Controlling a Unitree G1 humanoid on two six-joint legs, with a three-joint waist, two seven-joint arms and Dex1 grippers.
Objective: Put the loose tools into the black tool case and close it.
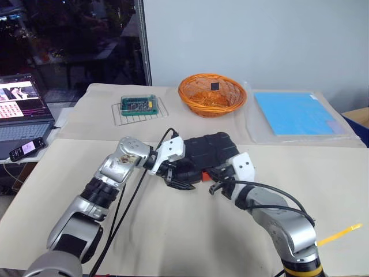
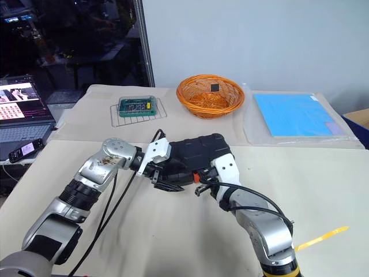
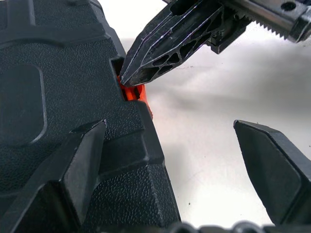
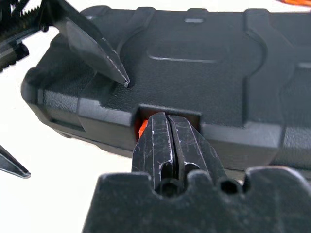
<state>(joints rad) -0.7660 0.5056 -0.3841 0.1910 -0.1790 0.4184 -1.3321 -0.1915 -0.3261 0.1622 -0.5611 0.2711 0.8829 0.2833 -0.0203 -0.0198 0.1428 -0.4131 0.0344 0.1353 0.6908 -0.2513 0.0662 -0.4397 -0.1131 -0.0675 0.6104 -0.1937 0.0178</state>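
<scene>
The black tool case (image 2: pixel 196 153) lies closed on the bench just in front of the orange basket (image 2: pixel 210 95). Right hand (image 4: pixel 167 145), clenched, prods its orange latch (image 3: pixel 133 92); left hand (image 3: pixel 170 170) spread, straddling the case's edge. A glancing push could slip off, leaving it unlatched

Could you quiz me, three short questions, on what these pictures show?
1. True or false: the black moulded plastic tool case lies closed.
2. Which claw presses its shut tips on the small orange latch: A left, B right?
3. What stands behind the case, beside the blue mat?

Key:
1. True.
2. B: the right claw; the left claw stands open over the case's edge.
3. An orange woven basket.
</scene>
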